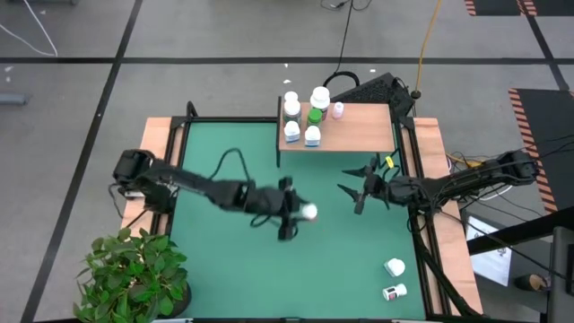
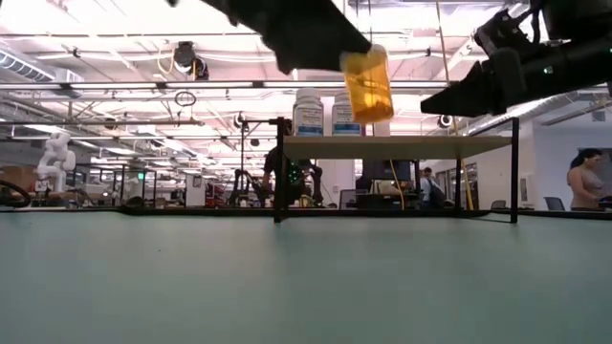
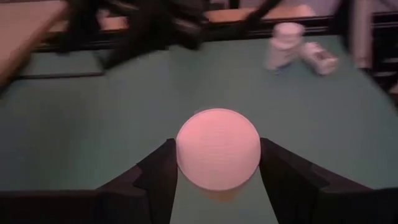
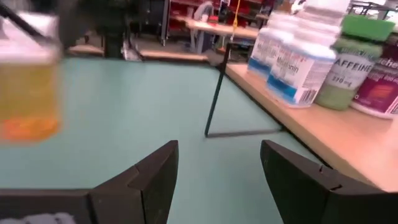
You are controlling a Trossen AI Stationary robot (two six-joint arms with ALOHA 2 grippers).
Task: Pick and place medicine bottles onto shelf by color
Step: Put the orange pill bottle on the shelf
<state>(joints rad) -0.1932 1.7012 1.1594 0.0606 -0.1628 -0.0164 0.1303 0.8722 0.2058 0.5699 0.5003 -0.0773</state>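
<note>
green bottle (image 4: 354, 65): label shows the word "CAFFEINE", with "270 mg" printed beneath it
blue-and-white bottle (image 4: 303, 65): label word blurred, only "Mel" at its start can be made out
purple-labelled bottle (image 4: 380, 84): white letters "che" at the picture's edge, rest cut off
other bottles: label print too small or blurred to read

A green mat covers the desk (image 1: 233, 269), with pale wooden rails along both sides. A leafy potted plant (image 1: 134, 276) sits at its near left corner. Black cables (image 1: 341, 54) trail over the grey floor behind. Far off, a person (image 2: 585, 180) sits at the right.
</note>
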